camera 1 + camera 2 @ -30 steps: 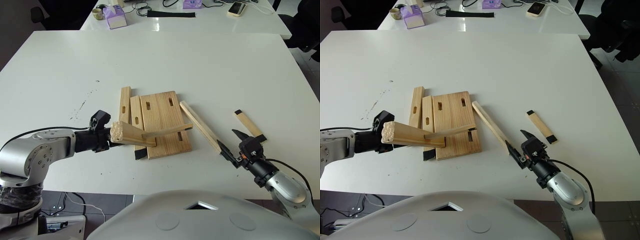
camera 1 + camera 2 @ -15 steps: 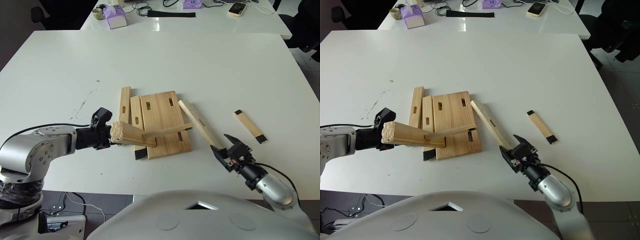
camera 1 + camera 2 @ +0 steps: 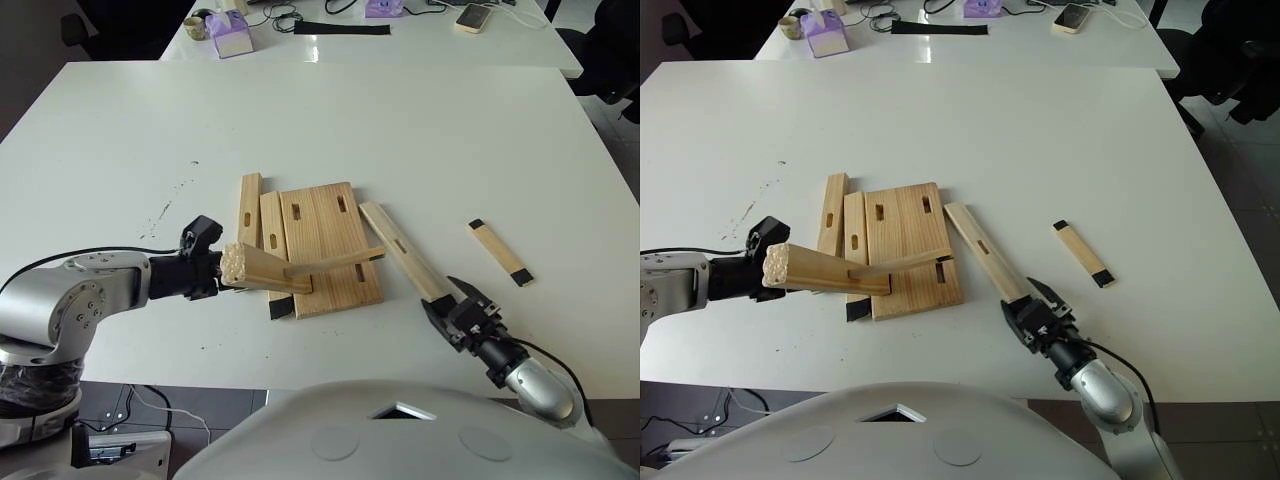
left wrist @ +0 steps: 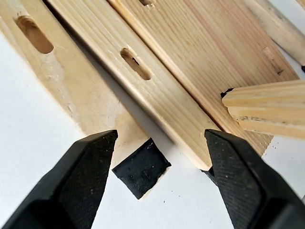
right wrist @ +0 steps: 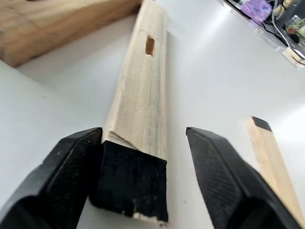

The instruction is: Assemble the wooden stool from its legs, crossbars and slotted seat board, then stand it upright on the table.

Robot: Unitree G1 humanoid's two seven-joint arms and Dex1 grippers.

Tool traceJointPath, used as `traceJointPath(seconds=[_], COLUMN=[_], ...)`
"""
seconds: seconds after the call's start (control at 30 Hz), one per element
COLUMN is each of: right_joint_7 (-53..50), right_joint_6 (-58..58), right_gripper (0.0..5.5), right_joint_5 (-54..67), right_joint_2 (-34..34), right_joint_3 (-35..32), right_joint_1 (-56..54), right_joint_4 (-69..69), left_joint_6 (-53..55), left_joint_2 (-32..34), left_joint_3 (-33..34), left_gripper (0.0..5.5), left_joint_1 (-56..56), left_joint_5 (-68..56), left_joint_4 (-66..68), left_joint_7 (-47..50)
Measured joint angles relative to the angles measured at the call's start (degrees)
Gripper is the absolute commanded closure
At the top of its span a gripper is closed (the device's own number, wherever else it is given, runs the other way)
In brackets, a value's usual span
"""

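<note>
Wood parts lay on the white bench (image 3: 420,130). Over the last second your right gripper (image 3: 442,297) came in from the right of the long slotted leg (image 3: 398,245) to its black-capped near end. Its fingers stood apart, one on each side of that cap, not clamped. The leg itself rolled slotted face up. This pointed to a grasp about to be made, with assembly far from finished. Your left gripper (image 4: 161,136) kept its place, fingers apart over a slat's black tip.

Count:
- one seat board (image 3: 325,240), lying flat
- two slotted slats (image 3: 250,208) against its left edge
- one long slotted leg on its right
- one tapered leg (image 3: 258,268) with one crossbar (image 3: 335,263) stuck in it
- one short black-tipped bar (image 3: 498,251) well apart on the right
</note>
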Motion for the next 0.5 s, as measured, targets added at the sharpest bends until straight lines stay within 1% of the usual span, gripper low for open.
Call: traceJointPath(seconds=[0.1, 0.17, 0.33, 0.5], right_joint_7=[-0.34, -0.51, -0.52, -0.36], right_joint_6=[1.94, 3.02, 5.23, 7.33], right_gripper=[2.23, 2.23, 2.23, 2.23], right_joint_5=[2.6, 4.14, 4.8, 5.95], right_joint_2=[1.29, 2.01, 2.64, 3.49], right_joint_3=[-3.56, -5.94, -8.15, -10.13], right_joint_1=[0.0, 0.02, -0.88, -1.43], right_joint_4=[-0.27, -1.78, -5.08, -7.51], left_joint_6=[2.65, 5.81, 11.66, 13.44], left_joint_2=[-0.12, -1.34, -7.35, -7.83], left_joint_3=[1.25, 2.88, 5.92, 6.25], left_gripper=[2.07, 2.07, 2.07, 2.07], left_joint_1=[0.49, 0.06, -2.93, -3.8], left_joint_5=[-0.88, -1.6, -0.11, 3.05], left_joint_4=[-1.06, -1.57, -0.08, 2.32], left_joint_7=[0.71, 2.5, 8.98, 11.96])
